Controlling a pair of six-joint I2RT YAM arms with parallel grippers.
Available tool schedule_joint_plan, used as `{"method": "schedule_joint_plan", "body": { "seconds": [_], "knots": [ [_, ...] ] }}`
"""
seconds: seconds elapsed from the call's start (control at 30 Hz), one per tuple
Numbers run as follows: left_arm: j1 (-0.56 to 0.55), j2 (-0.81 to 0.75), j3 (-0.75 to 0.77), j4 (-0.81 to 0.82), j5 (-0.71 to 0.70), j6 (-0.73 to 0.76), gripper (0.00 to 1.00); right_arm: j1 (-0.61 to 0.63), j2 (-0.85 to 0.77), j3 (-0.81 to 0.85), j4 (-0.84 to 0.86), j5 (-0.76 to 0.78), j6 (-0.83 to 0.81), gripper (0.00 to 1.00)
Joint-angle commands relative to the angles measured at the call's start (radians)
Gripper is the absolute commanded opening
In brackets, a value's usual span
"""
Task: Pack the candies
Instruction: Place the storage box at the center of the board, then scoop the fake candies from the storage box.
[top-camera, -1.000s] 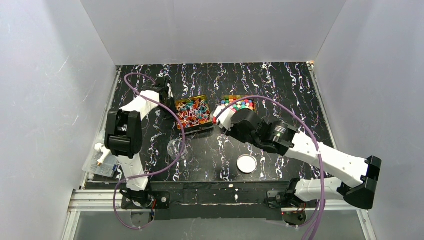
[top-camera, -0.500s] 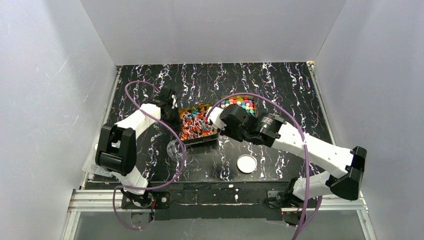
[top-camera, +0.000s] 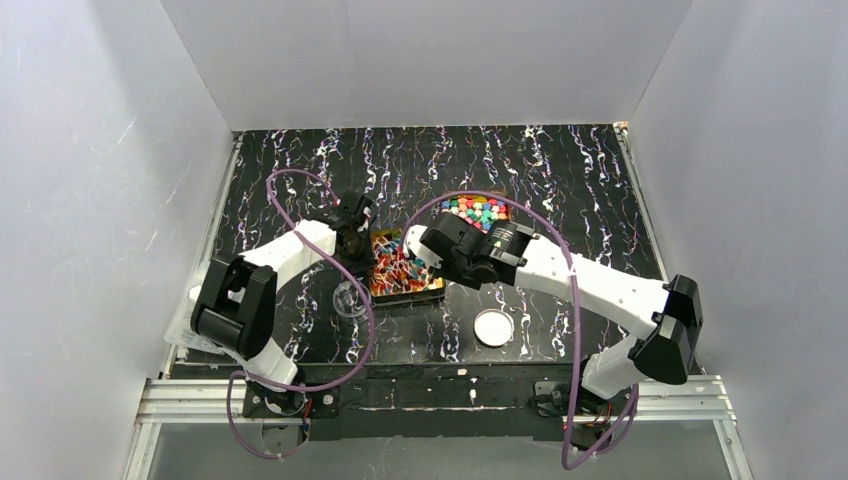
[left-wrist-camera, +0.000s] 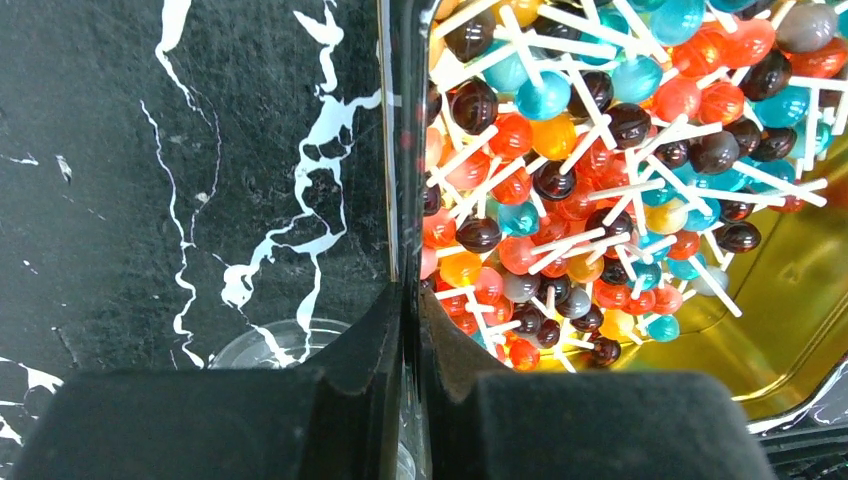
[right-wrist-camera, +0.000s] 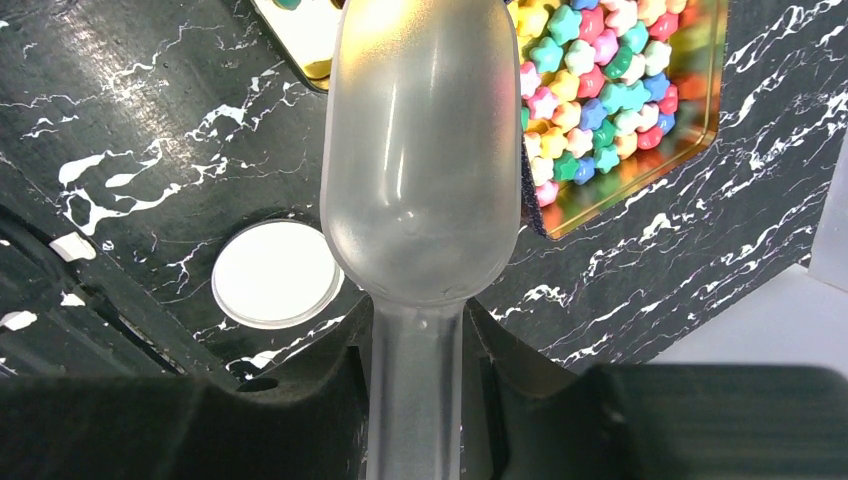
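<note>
The candies lie in two gold tins. One tin (top-camera: 436, 287) holds ball sweets on white sticks (left-wrist-camera: 600, 150), red, blue, orange and brown. The far tin (top-camera: 478, 211) holds small star-shaped sweets (right-wrist-camera: 600, 70), pink, green, blue and yellow. My left gripper (left-wrist-camera: 407, 300) is shut on the left wall of the stick-sweet tin (left-wrist-camera: 800, 330); in the top view it (top-camera: 354, 240) sits at that tin's left side. My right gripper (right-wrist-camera: 420, 312) is shut on the handle of a translucent scoop (right-wrist-camera: 420, 150), which looks empty. In the top view the right gripper (top-camera: 432, 248) hovers just right of the stick-sweet tin.
A round white lid (top-camera: 493, 327) lies near the front, also in the right wrist view (right-wrist-camera: 277, 273). A clear round cup (top-camera: 349, 299) stands just left of the stick-sweet tin, also in the left wrist view (left-wrist-camera: 270, 345). A clear plastic box (top-camera: 182, 325) lies at the left edge.
My left gripper has dragged the stick-sweet tin nearer and to the right. My right arm has lowered the scoop a little and turned it, near the stick-sweet tin.
</note>
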Motion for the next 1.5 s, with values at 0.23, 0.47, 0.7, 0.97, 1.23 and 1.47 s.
{"method": "schedule_joint_plan", "body": {
  "seconds": [0.23,0.47,0.7,0.97,1.23,1.47],
  "knots": [
    [-0.045,-0.135,-0.045,0.029,-0.017,-0.056,0.27,-0.002,0.08,0.048,-0.038,-0.039,0.018,0.01],
    [-0.045,-0.36,-0.096,-0.064,-0.179,-0.055,0.53,-0.002,0.268,0.194,-0.125,-0.052,0.062,0.01],
    [-0.042,-0.638,-0.221,-0.187,-0.369,-0.141,0.69,-0.002,0.46,0.393,-0.262,-0.059,0.103,0.01],
    [-0.042,-0.848,-0.227,-0.27,-0.359,-0.131,0.77,-0.001,0.581,0.504,-0.316,-0.064,0.132,0.01],
    [-0.042,-0.899,-0.207,-0.304,-0.313,-0.071,0.77,-0.001,0.692,0.597,-0.319,-0.093,0.15,0.01],
    [-0.042,-0.933,-0.206,-0.333,-0.322,-0.039,0.78,-0.001,0.791,0.697,-0.295,-0.115,0.163,0.01]
  ]
}}
